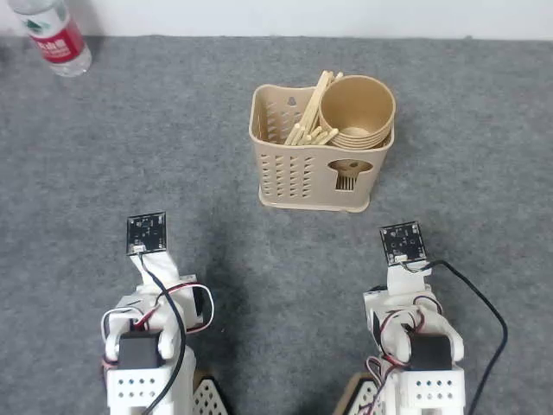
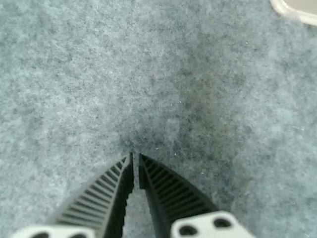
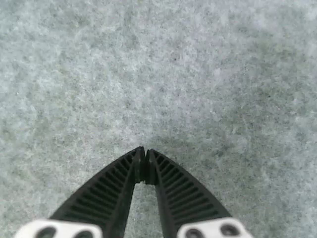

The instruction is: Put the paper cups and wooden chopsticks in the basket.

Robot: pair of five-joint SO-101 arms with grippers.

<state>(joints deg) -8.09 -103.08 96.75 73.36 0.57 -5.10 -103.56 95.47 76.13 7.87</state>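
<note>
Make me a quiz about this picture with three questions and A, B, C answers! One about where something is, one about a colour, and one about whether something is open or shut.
1. Where are the paper cups?
A. on a shelf
B. inside the basket
C. in a person's hand

2. What colour is the basket?
A. beige
B. blue
C. red

3. How is the left gripper?
A. wide open
B. holding a cup
C. shut with nothing in it

Answers:
1 B: the high view shows the cups stacked within the basket's walls.
2 A: its walls and rim are beige.
3 C: in the left wrist view its jaws are closed together with nothing between them.
</note>
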